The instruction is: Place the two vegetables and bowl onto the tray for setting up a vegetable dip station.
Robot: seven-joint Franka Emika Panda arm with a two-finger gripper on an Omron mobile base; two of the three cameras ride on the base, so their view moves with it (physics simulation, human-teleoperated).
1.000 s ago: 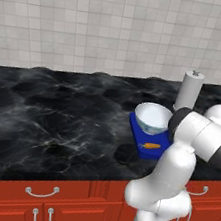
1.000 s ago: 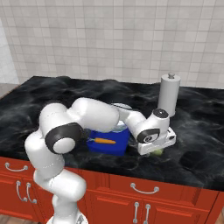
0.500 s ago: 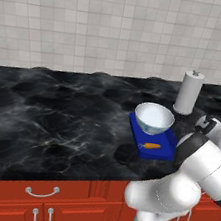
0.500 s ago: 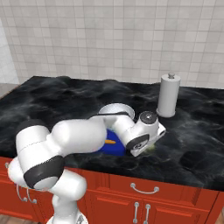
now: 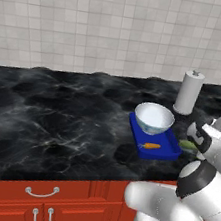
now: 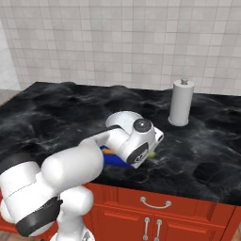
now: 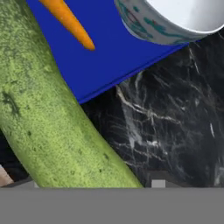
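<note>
The arm folds low over the counter's front edge, hand by the tray (image 5: pixel 170 142) at three o'clock, gripper (image 5: pixel 194 142) right at the cucumber (image 7: pixel 48 127); jaw state unclear.

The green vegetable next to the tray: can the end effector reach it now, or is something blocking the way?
Yes, the gripper is already right at it, though whether it holds it is unclear. In the hand view the green vegetable lies very near and fills the foreground, with nothing between it and the camera. The tray, carrot and bowl sit beyond it, not in the way.
</note>
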